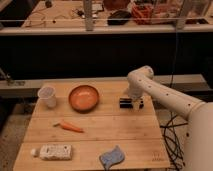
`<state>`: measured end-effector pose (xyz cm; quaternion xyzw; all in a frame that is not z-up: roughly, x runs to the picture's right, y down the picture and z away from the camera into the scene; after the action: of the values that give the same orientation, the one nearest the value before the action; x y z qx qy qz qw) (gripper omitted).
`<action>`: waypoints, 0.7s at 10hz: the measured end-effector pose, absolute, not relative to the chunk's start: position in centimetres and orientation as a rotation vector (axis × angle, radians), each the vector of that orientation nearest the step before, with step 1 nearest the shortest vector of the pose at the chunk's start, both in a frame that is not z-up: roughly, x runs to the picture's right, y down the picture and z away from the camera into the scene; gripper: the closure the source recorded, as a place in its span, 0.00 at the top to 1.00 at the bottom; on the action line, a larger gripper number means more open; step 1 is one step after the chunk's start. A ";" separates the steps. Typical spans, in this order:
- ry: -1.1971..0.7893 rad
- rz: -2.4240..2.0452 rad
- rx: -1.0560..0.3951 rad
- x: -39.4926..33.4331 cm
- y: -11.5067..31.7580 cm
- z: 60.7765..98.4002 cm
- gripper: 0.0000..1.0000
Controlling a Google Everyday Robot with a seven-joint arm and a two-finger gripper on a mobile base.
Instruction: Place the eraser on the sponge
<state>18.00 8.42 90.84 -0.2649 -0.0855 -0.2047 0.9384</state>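
Note:
The eraser (130, 103), a small black block, lies on the wooden table (130, 132) near its far right edge, to the right of the orange bowl (83, 97). My gripper (133, 102) points down from the white arm right over the eraser, open, with its fingers still above the block. The eraser rests on the table. The sponge (112, 156), a flat blue-grey pad with wavy edges, lies at the table's near edge, well in front of the gripper and a little to its left.
A white cup (47, 96) stands at the far left. A carrot (69, 126) lies mid-left, and a flat white bottle (54, 151) at the near left. Cables hang off the right side. A cluttered bench runs behind.

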 end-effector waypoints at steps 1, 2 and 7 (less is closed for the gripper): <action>-0.174 -0.419 -0.542 18.1 8.5 91.0 0.80; -0.176 -0.420 -0.542 18.2 8.5 91.2 0.80; -0.178 -0.422 -0.544 18.4 8.7 92.0 0.80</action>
<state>18.41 8.74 91.96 -0.2662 -0.0873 -0.2064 0.9375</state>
